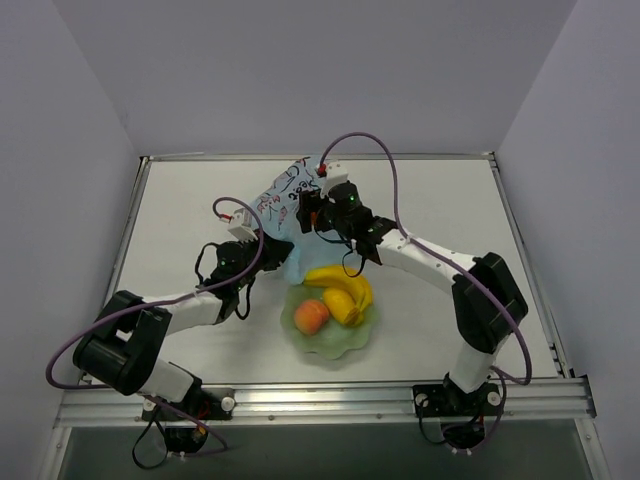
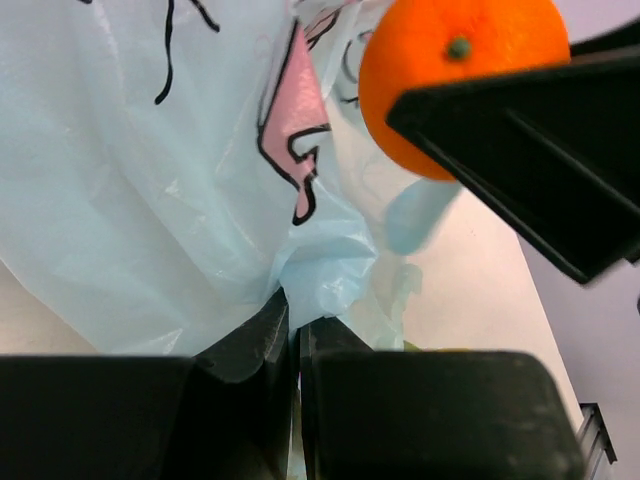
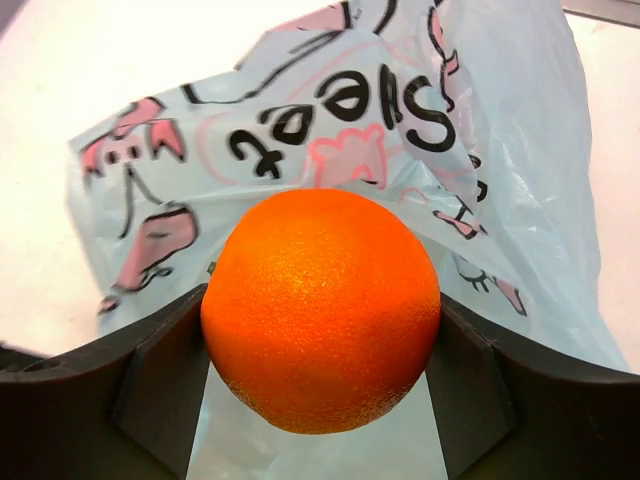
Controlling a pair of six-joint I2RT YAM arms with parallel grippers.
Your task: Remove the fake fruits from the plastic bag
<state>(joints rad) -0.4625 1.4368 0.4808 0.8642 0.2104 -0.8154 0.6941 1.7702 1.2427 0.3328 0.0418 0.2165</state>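
The light-blue plastic bag (image 1: 280, 200) lies crumpled at the table's middle back, with its pink-and-black print facing up. My right gripper (image 1: 309, 214) is shut on an orange (image 3: 320, 310) and holds it just above the bag (image 3: 330, 120). The orange also shows in the left wrist view (image 2: 455, 75), pinched by a black finger (image 2: 530, 140). My left gripper (image 2: 295, 320) is shut on a fold of the bag's near edge (image 2: 150, 200). It sits at the bag's front left (image 1: 258, 258). A banana (image 1: 338, 283), a mango (image 1: 341, 307) and a peach (image 1: 311, 317) lie in the bowl.
The pale green scalloped bowl (image 1: 352, 346) stands just in front of the bag, between the two arms. Grey walls close the table at the back and both sides. A metal rail (image 1: 320, 400) runs along the near edge.
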